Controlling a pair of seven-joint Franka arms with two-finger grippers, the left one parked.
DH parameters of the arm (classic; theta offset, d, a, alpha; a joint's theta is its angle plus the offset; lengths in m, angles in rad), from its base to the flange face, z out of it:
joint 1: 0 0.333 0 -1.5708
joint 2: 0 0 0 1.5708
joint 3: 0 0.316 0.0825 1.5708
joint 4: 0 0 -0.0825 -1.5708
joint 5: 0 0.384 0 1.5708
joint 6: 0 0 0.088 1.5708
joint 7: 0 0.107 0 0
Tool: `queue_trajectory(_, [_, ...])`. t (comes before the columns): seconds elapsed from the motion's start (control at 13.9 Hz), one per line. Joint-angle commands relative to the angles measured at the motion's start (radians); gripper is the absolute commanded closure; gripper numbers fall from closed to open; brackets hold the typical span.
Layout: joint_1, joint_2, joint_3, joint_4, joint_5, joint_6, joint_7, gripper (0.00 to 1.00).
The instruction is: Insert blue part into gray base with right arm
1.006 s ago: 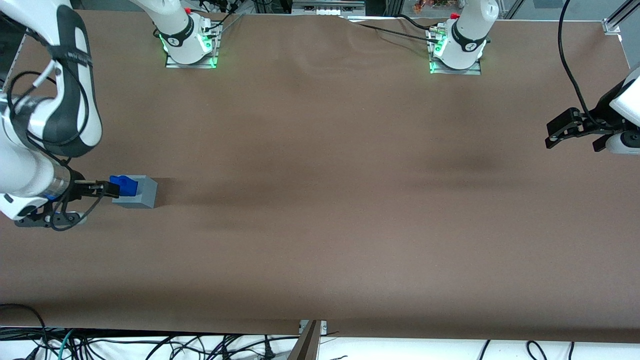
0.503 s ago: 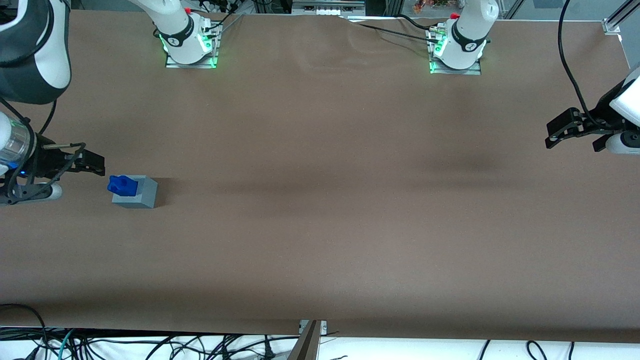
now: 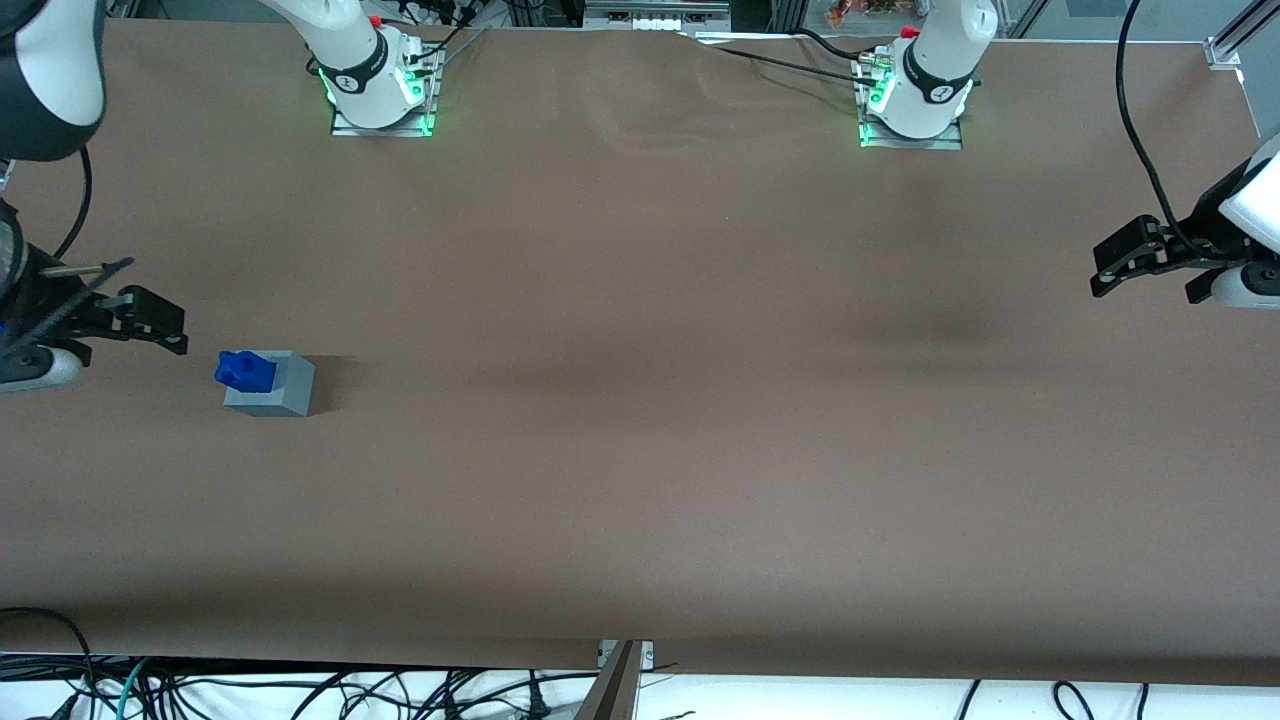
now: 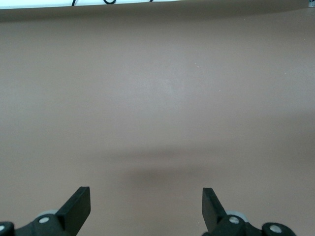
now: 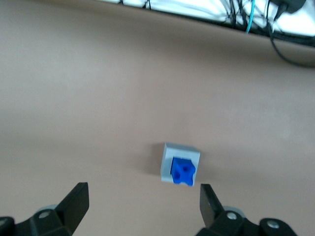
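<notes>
The blue part (image 3: 245,369) sits seated in the gray base (image 3: 272,385) on the brown table (image 3: 640,400), while the right arm's gripper (image 3: 165,325) hangs above with jaws open and empty, so the insertion looks finished and only retreat is left.

No readable text, label, brand, number or sign shows on anything here.

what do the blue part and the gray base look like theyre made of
The blue part looks like hard plastic: saturated even color, lumpy molded shape, dull sheen. The gray base seems the same kind of plastic, matte light gray with flat faces and crisp edges; possibly printed, though no layer lines show. The blue part sits in its top. The open tool hangs apart, nearer the working arm's end.
</notes>
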Motion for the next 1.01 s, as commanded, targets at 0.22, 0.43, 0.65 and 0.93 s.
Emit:
queue_trajectory(0.22, [-0.131,-0.197,0.132,-0.265,-0.046,0.055,-0.007,0.00])
queue_trajectory(0.43, [-0.134,-0.199,0.135,-0.261,-0.048,0.029,0.010,0.00])
queue_trajectory(0.65, [-0.143,-0.180,0.129,-0.246,-0.052,-0.017,0.005,0.00])
queue_trajectory(0.93, [-0.132,-0.159,0.132,-0.214,-0.071,-0.017,-0.001,0.00])
